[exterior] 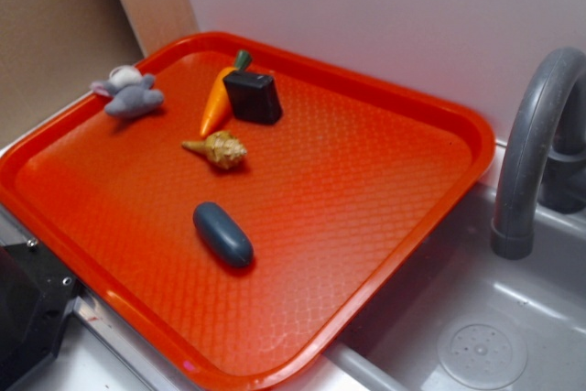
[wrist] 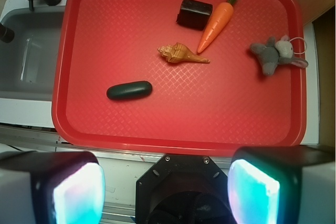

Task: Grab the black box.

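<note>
The black box (exterior: pixel 253 97) is a small matte black block near the far side of the red tray (exterior: pixel 385 254), touching the toy carrot (exterior: pixel 220 98). In the wrist view the black box (wrist: pixel 193 13) lies at the tray's far end, left of the carrot (wrist: pixel 216 22). My gripper (wrist: pixel 167 190) is open and empty, high above the robot base, well short of the tray's near rim (wrist: pixel 173 145). Its two fingers (wrist: pixel 79 192) show at the bottom corners. The gripper is not visible in the exterior view.
On the tray lie a dark blue-grey capsule (exterior: pixel 222 234), a seashell (exterior: pixel 218 149) and a grey plush mouse (exterior: pixel 130 93). A grey sink (exterior: pixel 476 336) with a faucet (exterior: pixel 536 135) is beside the tray. The black robot base (wrist: pixel 181 190) sits under the gripper.
</note>
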Robot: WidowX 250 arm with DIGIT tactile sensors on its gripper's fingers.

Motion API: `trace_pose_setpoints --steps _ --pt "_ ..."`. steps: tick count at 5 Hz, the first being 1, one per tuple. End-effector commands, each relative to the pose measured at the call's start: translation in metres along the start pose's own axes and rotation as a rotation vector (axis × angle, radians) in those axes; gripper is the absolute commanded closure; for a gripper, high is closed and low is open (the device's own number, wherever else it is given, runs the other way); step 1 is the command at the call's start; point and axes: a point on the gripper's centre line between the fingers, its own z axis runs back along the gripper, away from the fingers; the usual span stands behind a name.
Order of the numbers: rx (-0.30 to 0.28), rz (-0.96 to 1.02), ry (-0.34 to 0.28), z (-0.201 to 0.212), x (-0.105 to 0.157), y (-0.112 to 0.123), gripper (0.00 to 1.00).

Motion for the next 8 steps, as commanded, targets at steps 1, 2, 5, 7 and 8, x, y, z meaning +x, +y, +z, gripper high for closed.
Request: trace_pose_setpoints --steps 1,2,5,7,8 --pt "0.169 -0.283 -0.043 -0.049 0.097 0.043 0.0" --pt "0.1 -0.531 0.037 -0.107 0.141 0.051 0.0" --pt "0.159 -1.036 0.061 -0.2 0.16 0.017 0.0" --pt "0.158 -0.986 0.137 -0.233 0.172 0.02 1.0" --pt "0.134 -0.982 0.112 -0.226 0.17 0.022 1.0"
